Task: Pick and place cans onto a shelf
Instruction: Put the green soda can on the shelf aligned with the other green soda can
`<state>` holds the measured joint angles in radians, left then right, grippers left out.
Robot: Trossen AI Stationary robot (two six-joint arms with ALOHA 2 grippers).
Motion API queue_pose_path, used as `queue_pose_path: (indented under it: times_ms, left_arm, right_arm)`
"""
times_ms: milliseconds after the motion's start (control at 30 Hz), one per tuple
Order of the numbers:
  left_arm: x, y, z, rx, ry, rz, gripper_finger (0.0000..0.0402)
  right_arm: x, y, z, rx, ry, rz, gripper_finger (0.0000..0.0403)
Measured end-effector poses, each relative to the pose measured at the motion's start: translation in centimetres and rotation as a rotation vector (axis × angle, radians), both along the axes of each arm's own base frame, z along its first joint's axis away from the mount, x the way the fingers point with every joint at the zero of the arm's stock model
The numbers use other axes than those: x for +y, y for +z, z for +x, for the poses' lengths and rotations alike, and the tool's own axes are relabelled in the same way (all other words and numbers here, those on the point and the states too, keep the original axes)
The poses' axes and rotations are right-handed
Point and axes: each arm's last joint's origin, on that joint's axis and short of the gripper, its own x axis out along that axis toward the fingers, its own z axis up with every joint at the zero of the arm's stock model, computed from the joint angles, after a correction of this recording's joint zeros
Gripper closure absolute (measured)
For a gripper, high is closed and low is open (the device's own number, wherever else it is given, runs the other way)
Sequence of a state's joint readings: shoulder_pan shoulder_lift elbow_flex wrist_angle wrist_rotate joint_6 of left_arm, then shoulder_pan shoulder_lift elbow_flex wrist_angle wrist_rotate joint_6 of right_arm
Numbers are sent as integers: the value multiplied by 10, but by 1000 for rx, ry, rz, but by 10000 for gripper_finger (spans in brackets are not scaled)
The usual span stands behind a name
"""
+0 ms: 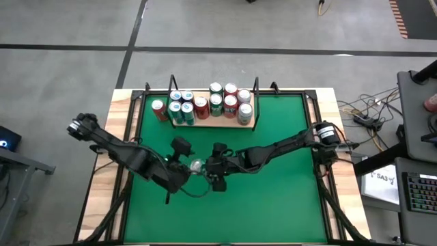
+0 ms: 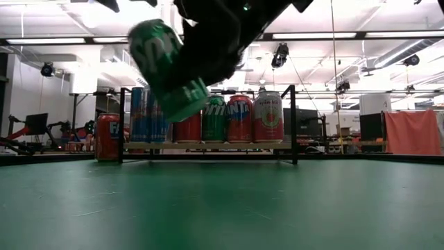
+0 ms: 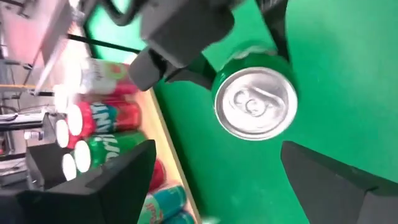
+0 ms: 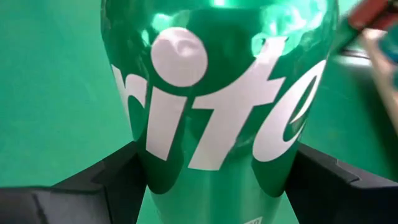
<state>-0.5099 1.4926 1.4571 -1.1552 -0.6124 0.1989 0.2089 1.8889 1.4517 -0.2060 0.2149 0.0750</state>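
A green can [image 2: 166,66] is held tilted above the table [image 1: 273,198], clear of the green surface, in the right gripper [image 1: 217,174]. The fingers [image 4: 106,177] are seen closed against the can's sides in the right wrist view. Just beside it, the left gripper [image 1: 183,162] is held with its jaws wide apart; nothing is gripped between them, and the can's silver top [image 3: 255,102] is seen ahead of its fingers [image 3: 118,180]. Both grippers are placed near the table's middle. Farther back, the shelf [image 1: 249,125] is seen at the table's far edge, with the other cans [image 1: 215,104] stood upright on it. One red can [image 1: 159,110] is stood on the table just beside the shelf's left end.
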Motion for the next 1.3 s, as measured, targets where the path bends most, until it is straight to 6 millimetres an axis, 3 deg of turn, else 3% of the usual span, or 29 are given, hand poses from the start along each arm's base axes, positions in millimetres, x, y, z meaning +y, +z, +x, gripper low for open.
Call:
queue_pose_path:
  times_ms: [233, 433, 700, 833, 1133, 1300]
  left_arm:
    - [27, 27, -24, -280, 21, -130, 73]
    - [44, 21, -45, -539, -24, -190, 73]
    - [66, -5, -57, -836, -47, -151, 73]
    - [79, -25, -58, -948, -21, -137, 73]
    - [114, -69, -49, -1038, -20, -301, 72]
    - [120, -88, -45, -1051, 6, -326, 72]
  right_arm:
    - [-21, 13, -13, 25, -62, -52, 110]
    - [-48, 12, -28, -62, -133, -24, 110]
    - [-81, 0, -36, -377, -258, 70, 110]
    - [-89, -8, -39, -518, -410, 50, 110]
    - [-93, -15, -44, -561, -626, 62, 110]
    - [-96, -19, -47, -547, -729, 52, 110]
